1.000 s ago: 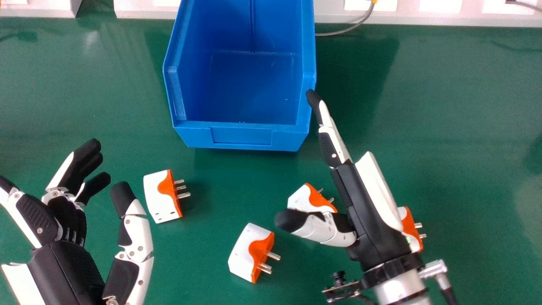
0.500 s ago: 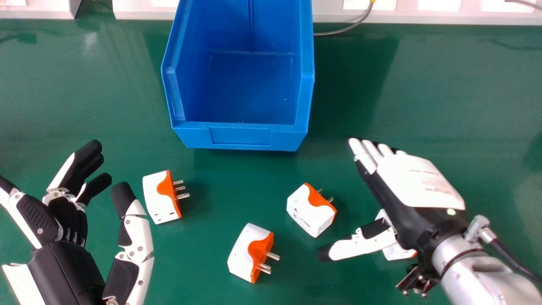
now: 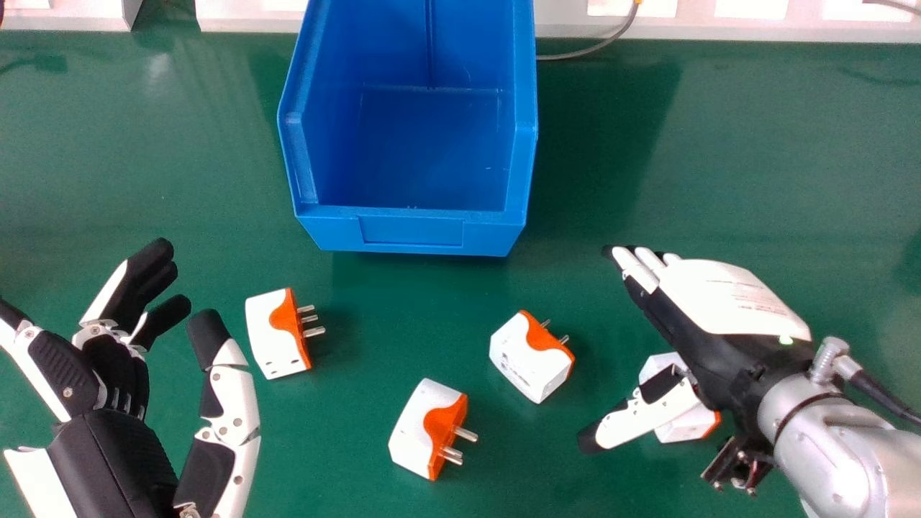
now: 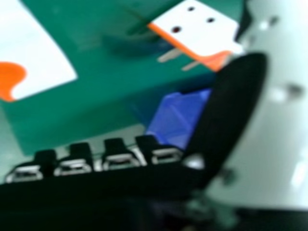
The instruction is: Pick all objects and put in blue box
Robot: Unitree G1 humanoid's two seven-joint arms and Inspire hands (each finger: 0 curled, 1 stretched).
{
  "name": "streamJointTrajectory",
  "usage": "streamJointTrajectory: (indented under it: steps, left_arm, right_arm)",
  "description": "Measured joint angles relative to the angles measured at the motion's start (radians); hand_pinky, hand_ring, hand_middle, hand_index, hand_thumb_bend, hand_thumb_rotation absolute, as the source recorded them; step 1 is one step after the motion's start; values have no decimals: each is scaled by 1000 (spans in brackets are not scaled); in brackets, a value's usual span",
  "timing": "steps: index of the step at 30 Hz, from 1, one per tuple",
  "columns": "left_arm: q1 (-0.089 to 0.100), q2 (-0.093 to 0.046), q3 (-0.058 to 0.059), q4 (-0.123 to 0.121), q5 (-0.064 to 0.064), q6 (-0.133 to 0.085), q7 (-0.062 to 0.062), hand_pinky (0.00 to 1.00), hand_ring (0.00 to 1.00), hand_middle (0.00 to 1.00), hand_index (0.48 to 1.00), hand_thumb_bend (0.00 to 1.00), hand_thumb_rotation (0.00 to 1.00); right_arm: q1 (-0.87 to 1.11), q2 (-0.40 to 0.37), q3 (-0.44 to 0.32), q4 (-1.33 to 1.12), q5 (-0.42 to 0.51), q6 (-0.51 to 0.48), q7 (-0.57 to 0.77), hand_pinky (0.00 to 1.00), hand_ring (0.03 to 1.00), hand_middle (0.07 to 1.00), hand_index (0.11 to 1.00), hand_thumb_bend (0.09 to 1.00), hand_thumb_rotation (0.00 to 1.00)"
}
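Swung with right hand (image 3: 727,295) from beside box (image 3: 411,234) to above one of four plugs (image 3: 682,428) on surface (image 3: 791,144), with fingers and thumb apart, as on left hand (image 3: 108,453); likely lining up a pick.

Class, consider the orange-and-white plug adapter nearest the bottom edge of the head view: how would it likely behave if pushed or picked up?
The plug adapter looks like hard plastic, so it should stay stiff when pinched. Its smooth white casing may be slightly slippery. The blocky shape suggests sliding rather than rolling.
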Motion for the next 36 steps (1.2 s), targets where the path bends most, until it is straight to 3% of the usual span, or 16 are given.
streamJointTrajectory:
  steps: [3,7,24,31,33,36]
  left_arm:
    - [-1,0,1,0,-7,0,-2,683,743,739,733,231,0]
    - [-1,0,1,0,-10,0,-14,683,744,740,733,226,0]
    - [-4,0,10,-5,-10,1,-18,677,735,730,725,244,0]
    - [-3,0,11,-11,-10,2,-22,691,742,734,730,253,0]
    - [-3,0,11,-11,-12,1,-25,686,741,733,728,250,0]
    - [-4,0,11,-11,-18,1,-32,684,739,733,727,247,0]
  right_arm:
    - [-4,-1,4,15,4,10,0,1000,1000,1000,991,1000,364]
    - [-22,-3,17,52,5,26,3,1000,1000,1000,991,1000,364]
    - [-38,-27,39,197,0,78,-50,1000,1000,1000,996,1000,370]
    - [-37,-29,46,220,0,84,-98,1000,1000,1000,971,995,294]
    - [-34,-21,48,236,1,88,-135,768,889,962,914,941,208]
    - [-28,2,43,246,30,76,-216,476,596,748,746,805,40]
